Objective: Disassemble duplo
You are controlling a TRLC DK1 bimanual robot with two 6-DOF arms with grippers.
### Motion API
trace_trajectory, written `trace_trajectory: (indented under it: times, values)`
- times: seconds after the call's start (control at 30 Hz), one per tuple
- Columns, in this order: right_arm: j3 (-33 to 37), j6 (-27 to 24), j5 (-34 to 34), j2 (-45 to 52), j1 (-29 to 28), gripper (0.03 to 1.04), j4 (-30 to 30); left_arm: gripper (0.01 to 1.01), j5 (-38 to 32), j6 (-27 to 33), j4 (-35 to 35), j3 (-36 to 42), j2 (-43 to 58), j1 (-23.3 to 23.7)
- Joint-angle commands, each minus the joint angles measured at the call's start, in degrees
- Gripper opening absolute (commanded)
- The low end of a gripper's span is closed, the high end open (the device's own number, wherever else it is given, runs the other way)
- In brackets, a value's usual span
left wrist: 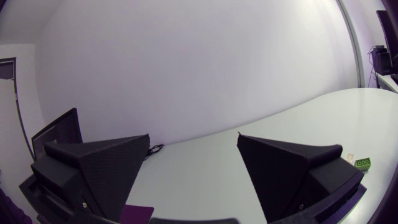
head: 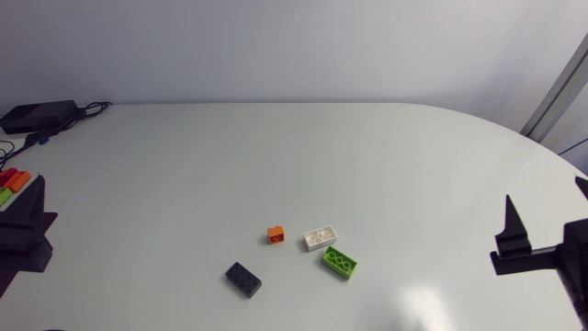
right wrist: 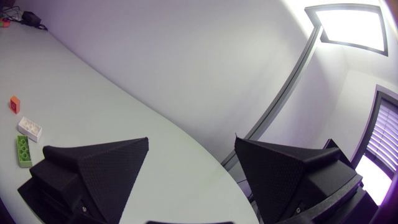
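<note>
My left fingers and right fingers are spread wide, empty; orange brick, white brick, green brick, black brick on the desk.

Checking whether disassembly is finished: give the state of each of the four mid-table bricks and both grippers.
orange brick: single, joined to nothing
white brick: single, studs down
green brick: single, studs down, beside white brick
black brick: single, flat
left gripper: open, empty
right gripper: open, empty

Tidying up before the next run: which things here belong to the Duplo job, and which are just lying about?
Job: orange brick, white brick, green brick, black brick.
Lying about: black box, cables, loose bricks at the left edge.
</note>
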Motion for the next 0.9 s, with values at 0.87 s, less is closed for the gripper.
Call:
trace_trajectory:
  times: [0.87]
  values:
    - [-13.65,3.51,-2.92,-0.45,4.99,1.00,12.97,0.982,12.25,-5.13,25.25,-24.23,-1.42,12.76]
